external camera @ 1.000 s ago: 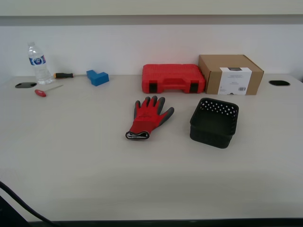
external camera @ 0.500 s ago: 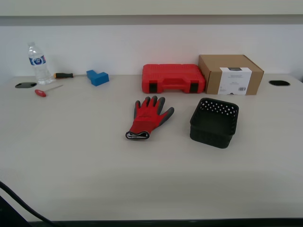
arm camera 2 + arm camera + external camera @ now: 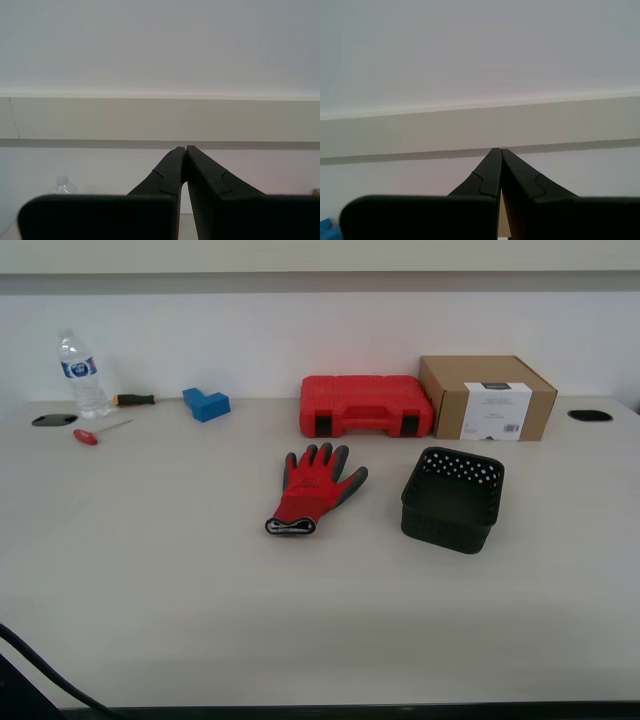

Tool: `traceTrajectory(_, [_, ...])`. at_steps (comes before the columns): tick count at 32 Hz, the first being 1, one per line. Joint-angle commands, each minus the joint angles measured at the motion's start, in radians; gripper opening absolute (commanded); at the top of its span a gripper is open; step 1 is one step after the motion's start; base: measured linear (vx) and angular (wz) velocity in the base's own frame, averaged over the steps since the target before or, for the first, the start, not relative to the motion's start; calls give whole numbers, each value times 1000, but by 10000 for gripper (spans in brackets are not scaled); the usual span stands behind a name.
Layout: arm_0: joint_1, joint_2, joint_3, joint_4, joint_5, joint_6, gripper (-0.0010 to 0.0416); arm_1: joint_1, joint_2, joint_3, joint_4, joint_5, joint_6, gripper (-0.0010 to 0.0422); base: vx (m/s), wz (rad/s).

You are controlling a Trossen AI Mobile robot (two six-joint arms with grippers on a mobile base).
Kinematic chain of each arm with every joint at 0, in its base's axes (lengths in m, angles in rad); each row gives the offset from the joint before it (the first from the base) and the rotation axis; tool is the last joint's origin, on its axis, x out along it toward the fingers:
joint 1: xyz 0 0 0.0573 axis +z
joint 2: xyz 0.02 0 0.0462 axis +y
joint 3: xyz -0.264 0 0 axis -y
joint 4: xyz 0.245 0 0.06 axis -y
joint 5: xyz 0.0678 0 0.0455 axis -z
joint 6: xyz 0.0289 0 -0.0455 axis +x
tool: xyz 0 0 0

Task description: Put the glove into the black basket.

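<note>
The red knit glove [image 3: 314, 489] with grey fingertips lies flat at the middle of the table, cuff toward the near edge. The black perforated basket [image 3: 453, 499] stands just to the exterior view's right of it, empty and apart from it. Neither gripper shows in the exterior view. My first gripper [image 3: 496, 150] is shut and empty, pointing at the far wall. My second gripper [image 3: 183, 148] is also shut and empty, pointing at the wall. Neither wrist view shows the glove or the basket.
A red plastic tool case [image 3: 365, 405] and a brown cardboard box [image 3: 487, 397] stand behind the glove and basket. A water bottle [image 3: 78, 375], a blue block [image 3: 206, 403] and two screwdrivers [image 3: 98, 431] lie at the far left. A dark cable [image 3: 40, 670] crosses the near left corner.
</note>
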Motion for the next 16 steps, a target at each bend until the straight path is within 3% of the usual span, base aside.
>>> traceTrajectory(1, [20,38,69,-64,-73,2,0,0,0,1,4,-1,0,0,0,0])
traceTrajectory(4, [68,114,180,-186,-124,2,0,0,0,1,4,-1,0,0,0,0])
traceTrajectory(7, [122,198,267,-266,-127,-2,0,0,0,1,4,-1,0,0,0,0])
traceTrajectory(14, [257,396,346,-297,-130,-19,0,0,0,1,3,-1,0,0,0,0])
traceTrajectory(16, [299,456,351,-296,-151,-18,0,0,0,1,2,-1,0,0,0,0])
